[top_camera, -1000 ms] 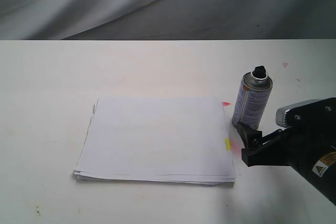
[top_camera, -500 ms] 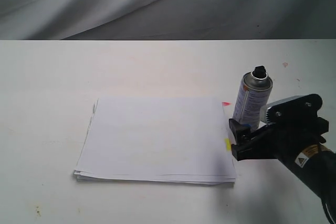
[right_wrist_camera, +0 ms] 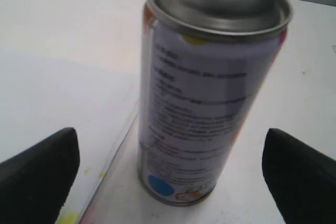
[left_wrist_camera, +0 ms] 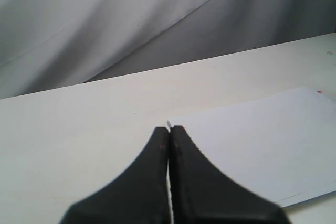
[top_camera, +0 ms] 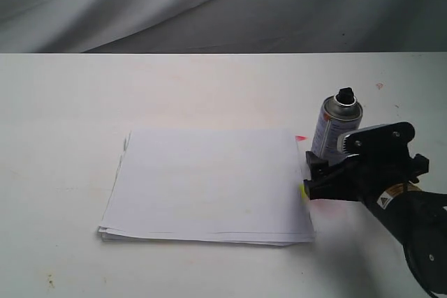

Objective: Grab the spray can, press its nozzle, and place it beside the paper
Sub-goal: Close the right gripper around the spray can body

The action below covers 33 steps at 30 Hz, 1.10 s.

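Grey draped cloth [top_camera: 174,5] hung behind a plain white table [top_camera: 63,102], pretty bare setup. Paper [top_camera: 209,183] lay flat near the middle as a thin stack, with a pink tab [top_camera: 301,138] and a yellow tab [top_camera: 303,190] poking out along its right edge. Spray can [top_camera: 334,134] stood upright on the table just beside that edge, close to the pink tab, black nozzle [top_camera: 344,95] on top. Right gripper [top_camera: 310,176] sat low at the can's near side. In its wrist view the two fingers [right_wrist_camera: 39,177] were spread wide with the can lined up between them, a gap on both sides, so nothing was grabbed. Blue dot [right_wrist_camera: 157,184] showed near the can's base. Left gripper [left_wrist_camera: 169,142] wasn't in the exterior shot; its own camera showed the fingers pressed together with nothing in them, over the table near a corner of the paper
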### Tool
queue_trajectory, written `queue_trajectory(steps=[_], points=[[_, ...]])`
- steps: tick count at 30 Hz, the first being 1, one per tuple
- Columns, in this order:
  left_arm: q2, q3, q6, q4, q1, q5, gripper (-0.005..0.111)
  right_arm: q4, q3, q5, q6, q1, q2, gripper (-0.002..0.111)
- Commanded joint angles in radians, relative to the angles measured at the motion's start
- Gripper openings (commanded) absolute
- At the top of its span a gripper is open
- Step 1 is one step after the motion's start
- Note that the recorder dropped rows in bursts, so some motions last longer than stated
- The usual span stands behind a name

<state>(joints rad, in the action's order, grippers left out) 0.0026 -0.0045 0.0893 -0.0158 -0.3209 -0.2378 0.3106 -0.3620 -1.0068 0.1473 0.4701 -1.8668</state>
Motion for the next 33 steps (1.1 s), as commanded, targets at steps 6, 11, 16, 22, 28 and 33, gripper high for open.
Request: queue_trajectory(steps=[6, 11, 16, 22, 28, 33], points=[[-0.003, 0.005, -0.001, -0.001, 0.002, 0.009, 0.000, -0.059, -0.081, 0.005, -0.002, -0.042, -0.028, 0.086], [-0.003, 0.005, -0.001, -0.001, 0.002, 0.009, 0.000, -0.059, -0.141, 0.031, -0.002, -0.042, -0.095, 0.086], [-0.003, 0.005, -0.001, -0.001, 0.002, 0.009, 0.000, -0.059, -0.165, 0.031, -0.002, -0.047, -0.131, 0.086], [-0.003, 0.005, -0.001, -0.001, 0.002, 0.009, 0.000, -0.076, -0.175, 0.032, -0.007, -0.082, -0.153, 0.086], [-0.003, 0.005, -0.001, -0.001, 0.002, 0.009, 0.000, -0.101, -0.175, 0.028, -0.013, -0.100, -0.153, 0.086], [-0.003, 0.005, -0.001, -0.001, 0.002, 0.009, 0.000, -0.103, -0.175, 0.028, -0.013, -0.100, -0.153, 0.086]])
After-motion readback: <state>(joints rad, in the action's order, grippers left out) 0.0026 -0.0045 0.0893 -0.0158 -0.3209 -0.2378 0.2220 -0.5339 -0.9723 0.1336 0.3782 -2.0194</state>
